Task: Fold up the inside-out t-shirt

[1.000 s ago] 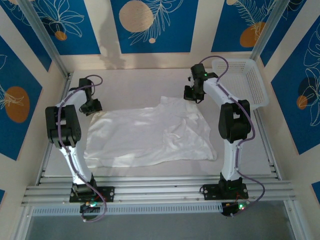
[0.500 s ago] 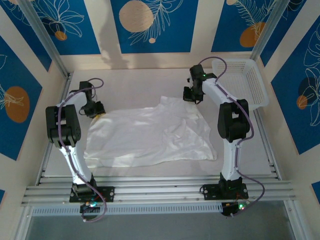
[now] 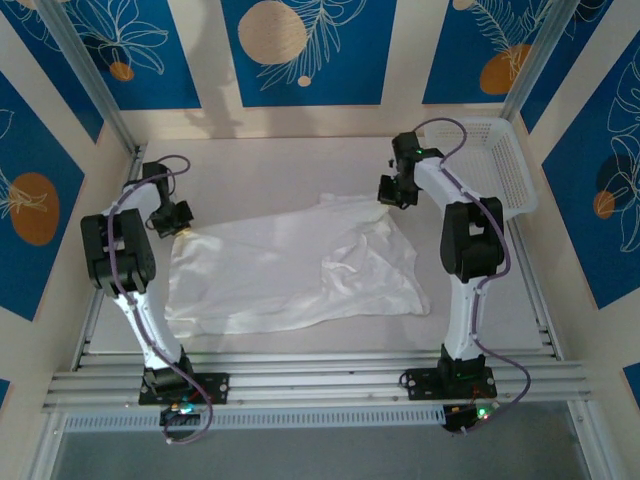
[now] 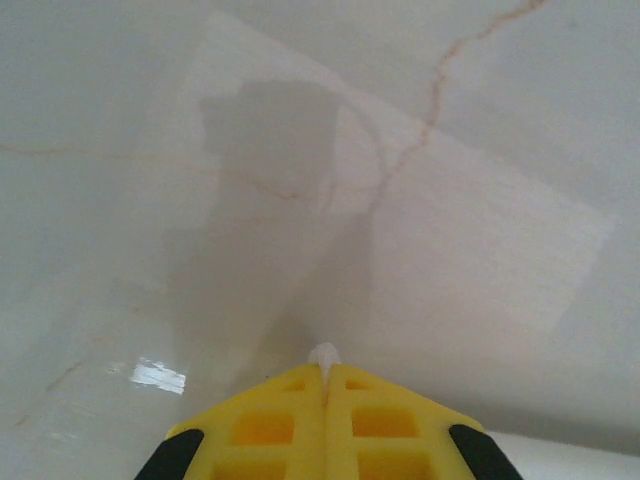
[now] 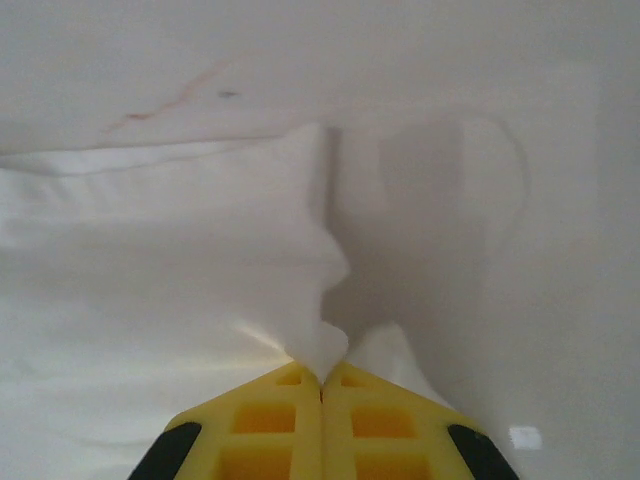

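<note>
The left gripper (image 4: 323, 368) is clenched, its yellow fingers (image 4: 265, 425) pressed flat against each other. A small nub of white cloth is nipped right at their tips. That cloth is the far left corner of the inside-out t-shirt (image 3: 290, 265). In the overhead view this grip sits close to the left edge of the table (image 3: 270, 165), about halfway between its near and far edges. Beyond the fingertips the left wrist view shows bare pale surface with thin reddish veins and the gripper's own shadow.

The right gripper (image 5: 322, 372) is likewise closed tight on the shirt. A peak of white fabric rises out from between its yellow fingertips, and from there the cloth fans out to the left in soft folds. From above, this pinch is at the shirt's far right corner, right of the table's middle and toward the far edge.

The t-shirt lies spread across the middle of the table between the two arms, white and wrinkled. Its left part lies fairly flat and its right part is rumpled into ridges. Its near hem stops short of the aluminium rails (image 3: 320, 385) along the near edge.

A white lattice basket (image 3: 490, 160) sits at the far right corner, apart from the shirt.
</note>
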`<state>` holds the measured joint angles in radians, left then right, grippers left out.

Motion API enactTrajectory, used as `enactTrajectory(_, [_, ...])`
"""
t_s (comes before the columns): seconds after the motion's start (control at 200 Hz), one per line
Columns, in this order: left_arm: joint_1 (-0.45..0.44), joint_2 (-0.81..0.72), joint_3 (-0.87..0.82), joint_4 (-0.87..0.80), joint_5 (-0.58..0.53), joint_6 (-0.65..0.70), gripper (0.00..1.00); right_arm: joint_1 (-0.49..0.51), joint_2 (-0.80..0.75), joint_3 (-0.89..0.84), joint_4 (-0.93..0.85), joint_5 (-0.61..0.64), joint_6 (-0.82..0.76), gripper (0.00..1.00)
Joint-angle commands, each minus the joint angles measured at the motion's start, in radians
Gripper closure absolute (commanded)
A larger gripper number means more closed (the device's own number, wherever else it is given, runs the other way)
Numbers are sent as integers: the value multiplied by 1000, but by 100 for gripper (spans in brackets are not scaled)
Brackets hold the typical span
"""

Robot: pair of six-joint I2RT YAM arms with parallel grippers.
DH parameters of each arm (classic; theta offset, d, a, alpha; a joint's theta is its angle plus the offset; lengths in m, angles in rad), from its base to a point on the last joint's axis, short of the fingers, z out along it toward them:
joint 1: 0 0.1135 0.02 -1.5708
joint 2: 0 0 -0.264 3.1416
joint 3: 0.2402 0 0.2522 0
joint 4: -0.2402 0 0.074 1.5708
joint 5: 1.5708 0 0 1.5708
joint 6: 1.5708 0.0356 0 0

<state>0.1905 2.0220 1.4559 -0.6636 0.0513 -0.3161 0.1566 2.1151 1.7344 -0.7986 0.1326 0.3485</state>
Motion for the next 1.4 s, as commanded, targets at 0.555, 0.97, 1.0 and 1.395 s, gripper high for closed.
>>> enactTrajectory(0.555, [12,-505,-322,37,28,-95,100,-36,-334,-368,202,-107,148,100])
enactTrajectory(0.97, [13,-668,-483,24,-88,-153,100,-51,-535,-533,195,-149,159,100])
enactTrajectory(1.0, [14,-687,-488,25,-96,-156,100,-46,-556,-556,203,-159,169,100])
enactTrajectory(1.395, [12,-740,-702,181,-82,-264,56,6,-663,-894,329,-225,286,69])
